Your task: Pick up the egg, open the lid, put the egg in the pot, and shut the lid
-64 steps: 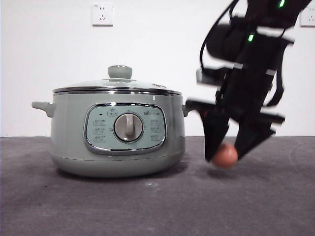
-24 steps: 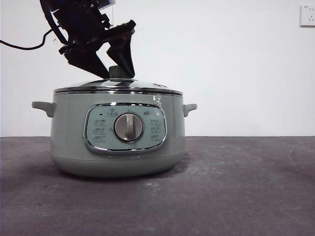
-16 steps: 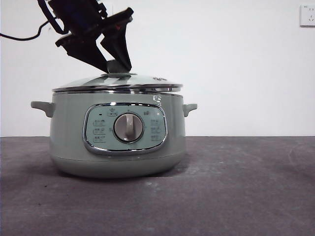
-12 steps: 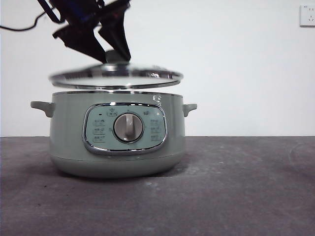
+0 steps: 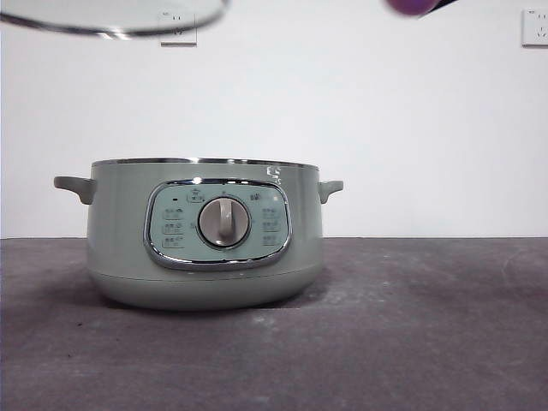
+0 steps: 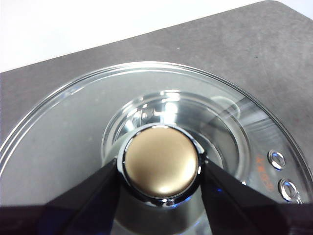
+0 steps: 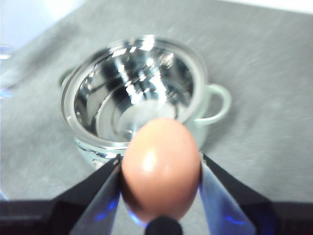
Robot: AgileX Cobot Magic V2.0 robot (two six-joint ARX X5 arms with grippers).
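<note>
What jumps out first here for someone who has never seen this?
The pale green pot stands open on the table, its shiny inside bare. High above it, the left gripper holds the glass lid by its knob, and the right gripper holds a brown egg up high to the right of the pot.

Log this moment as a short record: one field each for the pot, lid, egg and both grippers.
pot: large pale sage-green electric pot on the grey table, open, shiny metal inside
lid: round glass lid with chrome rim, held high above the pot's side
egg: small reddish-brown egg, held high in the air to the right of the pot
left gripper: jaws shut on the lid's knob
right gripper: jaws shut on the egg
</note>
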